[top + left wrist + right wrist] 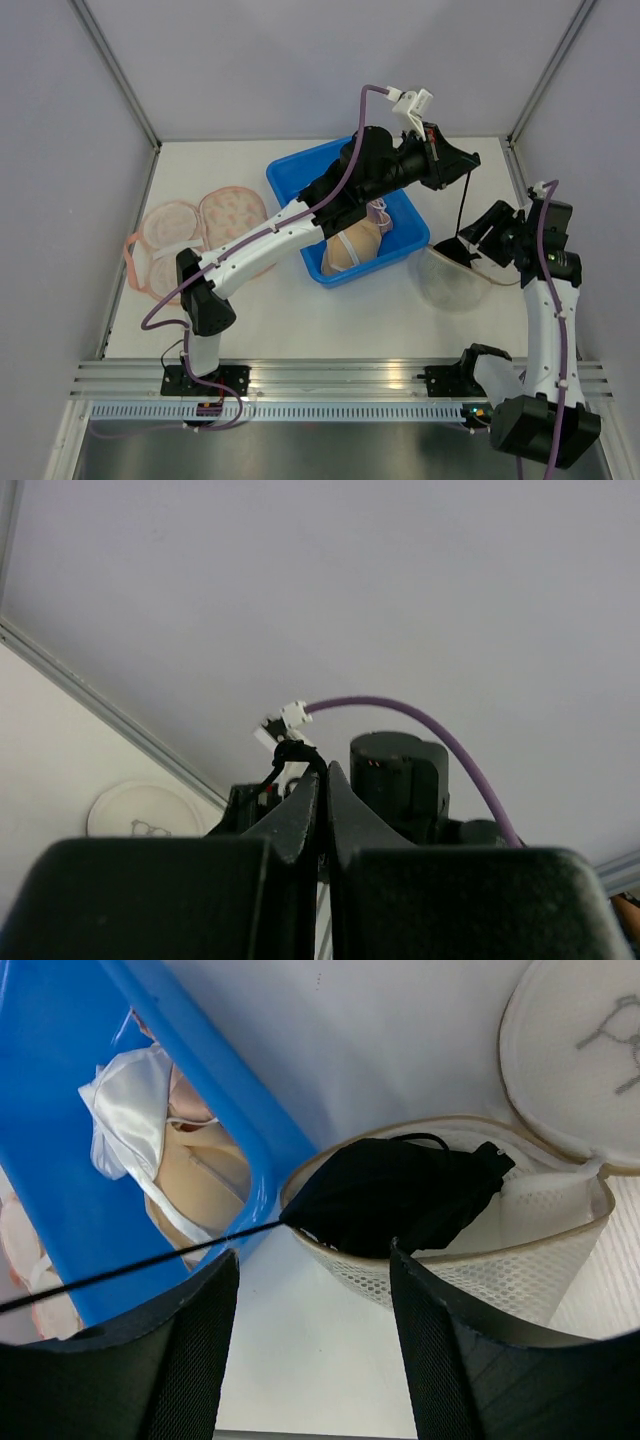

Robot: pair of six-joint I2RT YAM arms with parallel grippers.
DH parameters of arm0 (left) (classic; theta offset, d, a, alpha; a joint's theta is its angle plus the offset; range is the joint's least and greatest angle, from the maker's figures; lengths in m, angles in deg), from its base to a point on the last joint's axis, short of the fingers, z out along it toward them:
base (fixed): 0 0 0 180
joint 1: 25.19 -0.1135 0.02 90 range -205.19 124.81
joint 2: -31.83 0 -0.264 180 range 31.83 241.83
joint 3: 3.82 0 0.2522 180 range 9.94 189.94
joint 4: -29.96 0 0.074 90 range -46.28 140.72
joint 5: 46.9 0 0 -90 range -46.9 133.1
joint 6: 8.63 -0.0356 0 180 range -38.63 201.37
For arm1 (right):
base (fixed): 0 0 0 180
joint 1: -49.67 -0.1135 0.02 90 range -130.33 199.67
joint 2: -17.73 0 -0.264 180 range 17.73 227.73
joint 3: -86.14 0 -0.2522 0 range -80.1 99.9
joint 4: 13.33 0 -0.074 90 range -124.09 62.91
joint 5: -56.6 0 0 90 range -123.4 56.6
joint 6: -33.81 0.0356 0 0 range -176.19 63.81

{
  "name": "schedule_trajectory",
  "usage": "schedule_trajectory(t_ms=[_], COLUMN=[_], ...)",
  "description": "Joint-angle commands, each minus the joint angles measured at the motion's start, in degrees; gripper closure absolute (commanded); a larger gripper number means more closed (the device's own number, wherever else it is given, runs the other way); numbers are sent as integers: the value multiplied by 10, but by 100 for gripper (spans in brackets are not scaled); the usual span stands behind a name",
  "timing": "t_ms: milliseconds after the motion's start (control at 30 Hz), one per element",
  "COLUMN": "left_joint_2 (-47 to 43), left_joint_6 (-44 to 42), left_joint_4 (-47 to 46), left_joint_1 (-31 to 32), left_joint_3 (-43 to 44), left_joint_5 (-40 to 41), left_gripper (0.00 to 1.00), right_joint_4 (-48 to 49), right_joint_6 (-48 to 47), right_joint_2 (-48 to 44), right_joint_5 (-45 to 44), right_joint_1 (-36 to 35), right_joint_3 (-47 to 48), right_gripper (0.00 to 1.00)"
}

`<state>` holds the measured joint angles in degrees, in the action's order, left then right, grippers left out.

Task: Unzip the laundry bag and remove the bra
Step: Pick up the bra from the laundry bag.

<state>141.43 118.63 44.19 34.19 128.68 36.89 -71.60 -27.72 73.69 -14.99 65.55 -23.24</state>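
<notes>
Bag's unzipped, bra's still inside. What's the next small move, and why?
Probably close the right claw on the bra in the mesh bag. The left claw is shut on the strap, which runs taut to the black bra lying in the bag's open mouth; the right claw hangs open above it, gripping nothing.

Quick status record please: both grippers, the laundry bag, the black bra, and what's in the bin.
left gripper: shut on thin black strap, held up past blue plastic bin
right gripper: open, empty, above bag
white mesh laundry bag: unzipped, round lid flipped back
black bra: mostly inside bag, strap taut
bin contents: white satin bra, beige bra
</notes>
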Motion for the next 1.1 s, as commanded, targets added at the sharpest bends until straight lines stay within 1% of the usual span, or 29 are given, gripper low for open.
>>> schedule_trajectory(t_ms=[0,33,167,267,300,333,467,567,633,767,1000,1067], left_joint_2=[-4,-6,-8,-7,-6,-4,-1,0,0,-1,3,5], left_joint_6=[15,15,28,41,45,47,58,69,70,65,71,73], left_joint_4=[-38,-37,-42,-55,-56,-55,-60,-67,-65,-61,-63,-64], left_joint_1=[-1,-1,-6,-7,-7,-7,-7,-7,-7,-8,-9,-9], left_joint_3=[6,9,11,12,14,18,22,22,25,28,45,47], left_joint_5=[-7,-6,-6,-11,-13,-14,-19,-24,-25,-22,-27,-28], left_gripper=[98,98,98,98,98,98,98,98,98,98,98,98], right_joint_4=[69,98,144,221,239,259,290,346,350,337,376,393], right_joint_6=[-46,-46,-60,-64,-69,-78,-100,-94,-120,-138,-132,-124], right_joint_2=[-80,-110,-139,-159,-162,-162,-161,-162,-153,-117,-87,-86], right_joint_5=[64,61,58,106,135,138,90,87,77,82,101,105], right_joint_1=[2,2,2,2,3,2,2,1,1,1,0,0], right_joint_3=[-47,-71,-122,-176,-188,-197,-200,-201,-192,-177,-190,-199], right_gripper=[33,33,32,32,32,32,32,32,32,33,33,36])
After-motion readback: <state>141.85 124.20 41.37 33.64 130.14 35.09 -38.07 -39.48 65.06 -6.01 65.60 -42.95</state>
